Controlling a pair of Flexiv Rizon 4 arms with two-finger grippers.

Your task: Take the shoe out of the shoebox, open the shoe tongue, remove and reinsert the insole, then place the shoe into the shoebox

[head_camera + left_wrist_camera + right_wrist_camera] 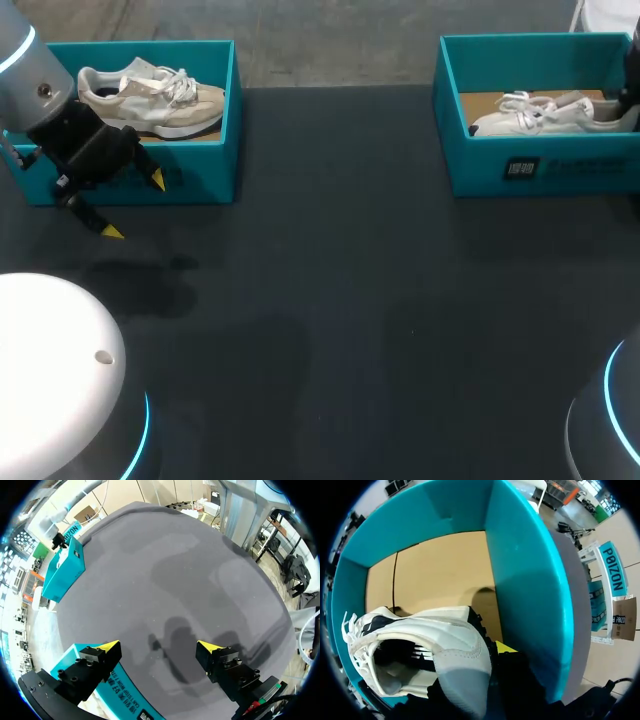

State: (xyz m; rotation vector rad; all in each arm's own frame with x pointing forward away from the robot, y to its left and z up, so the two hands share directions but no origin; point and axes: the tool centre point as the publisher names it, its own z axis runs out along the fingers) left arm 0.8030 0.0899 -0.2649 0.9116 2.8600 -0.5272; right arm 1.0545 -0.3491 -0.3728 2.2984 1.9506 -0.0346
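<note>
Two teal boxes stand on the dark tabletop (330, 300), well apart at its far edge. In the head view the left box (190, 185) is at 10 o'clock and the right box (560, 170) at 2 o'clock.

A beige shoe (150, 100) lies on its side in the left box, its laces toward 3 o'clock. A white shoe (545, 115) lies in the right box on the brown floor, its toe toward 9 o'clock.

The left arm (30, 70) comes in from 10 o'clock. The left pincer (133, 206) hangs released over the tabletop, just in front of the left box's front wall, outside the box. In the left wrist view the left pincer (160, 647) has its yellow tips wide apart with only bare tabletop (190, 570) between them. The left box (117, 692) sits just under one finger, and the right box (62, 572) is far ahead.

The right arm (630, 95) enters at 2 o'clock and reaches into the right box at the shoe's heel end. In the right wrist view the right pincer (475, 680) is down inside the right box (530, 580) at the heel of the white shoe (445, 640), close to the box's end wall. The shoe's opening and laces point away from it. The shoe hides much of it, but it is clenched, most likely on the shoe.
</note>
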